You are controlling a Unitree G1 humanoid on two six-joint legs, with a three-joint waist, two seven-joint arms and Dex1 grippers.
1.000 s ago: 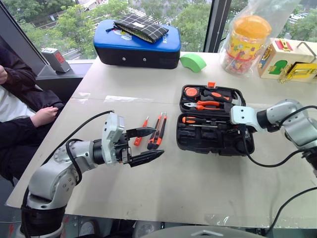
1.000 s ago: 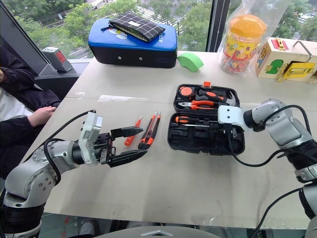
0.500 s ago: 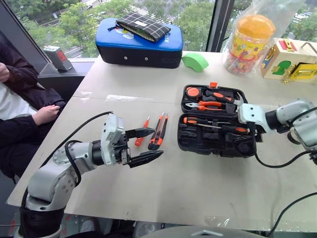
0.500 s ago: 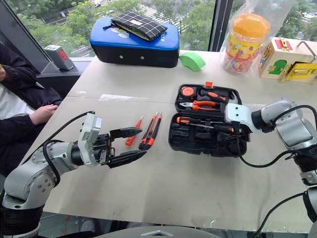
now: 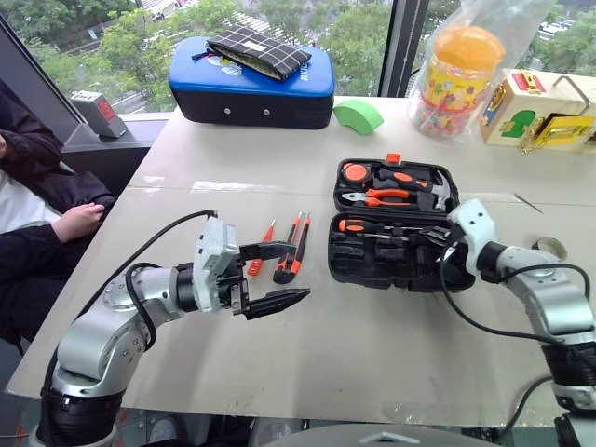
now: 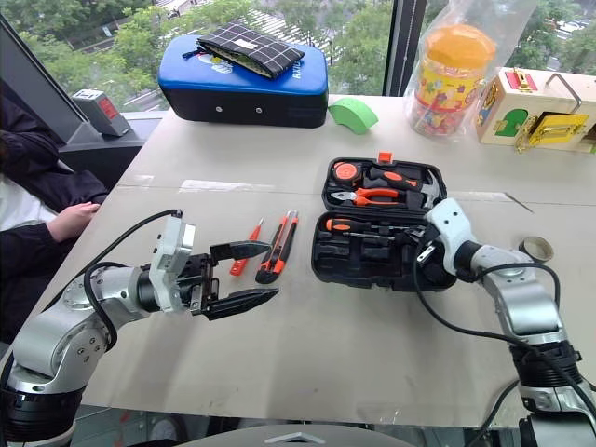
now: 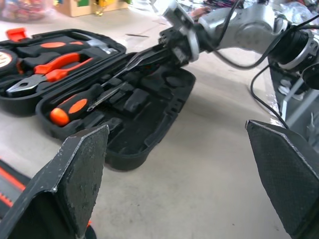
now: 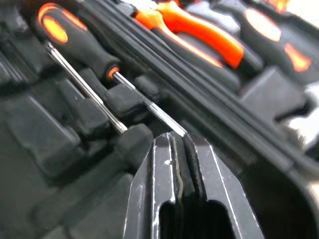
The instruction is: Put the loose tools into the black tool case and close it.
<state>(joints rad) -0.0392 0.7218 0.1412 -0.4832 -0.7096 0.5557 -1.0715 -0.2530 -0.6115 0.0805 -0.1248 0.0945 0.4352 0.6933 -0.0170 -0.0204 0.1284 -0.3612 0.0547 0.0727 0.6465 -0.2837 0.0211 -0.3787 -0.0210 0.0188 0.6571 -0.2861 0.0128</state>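
The black tool case (image 5: 346, 264) lies open mid-table. One black-and-orange screwdriver (image 5: 358, 226) rests in its near half beside a second thin shaft (image 8: 84, 84). My right gripper (image 8: 173, 142) is shut inside the case's right end, its tips at the end of a screwdriver shaft (image 8: 149, 107); I cannot tell whether it pinches it. The slim orange tester screwdriver (image 5: 254, 261) and the utility knife (image 5: 291, 248) lie loose left of the case. A small tape roll (image 5: 549, 248) sits right of it. My left gripper (image 5: 298, 272) hovers open, empty, near the knife.
Pliers (image 5: 386, 196) and a tape measure (image 5: 358, 172) fill the case's lid half. At the back stand a blue-topped case (image 5: 251, 88), a green block (image 5: 359, 116), a bagged jar (image 5: 458, 79) and a wooden box (image 5: 540, 107). A person's hand (image 5: 79, 222) rests at the table's left.
My right arm swung down and toward me; its gripper opened, then shut inside the case's right end. The tape roll shows now. My left gripper stayed put.
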